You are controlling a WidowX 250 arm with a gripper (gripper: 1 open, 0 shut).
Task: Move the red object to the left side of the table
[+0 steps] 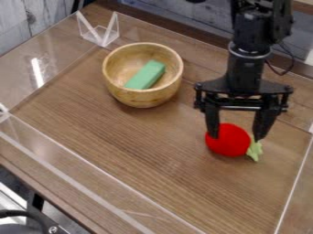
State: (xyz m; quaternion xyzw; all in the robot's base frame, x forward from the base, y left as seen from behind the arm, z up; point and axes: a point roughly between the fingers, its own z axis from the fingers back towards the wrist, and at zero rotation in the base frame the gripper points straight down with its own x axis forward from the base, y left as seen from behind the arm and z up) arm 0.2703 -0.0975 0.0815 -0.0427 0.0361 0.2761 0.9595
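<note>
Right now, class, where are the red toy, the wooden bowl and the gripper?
Red toy point(225, 142): camera view, its round body.
Wooden bowl point(117, 69): camera view, inner left wall.
Gripper point(240, 113): camera view, between its fingertips.

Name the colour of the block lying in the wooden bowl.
The block is green, showing best in the camera view, inside the wooden bowl.

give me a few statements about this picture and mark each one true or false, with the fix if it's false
The green block is inside the wooden bowl. True.
The red toy fruit is in the bowl too. False: it is on the tabletop.
The gripper is closed. False: it is open, at the red toy.
The toy has a pale green leafy tip. True.
The gripper is over the bowl. False: it is away from it, at the toy.
</note>
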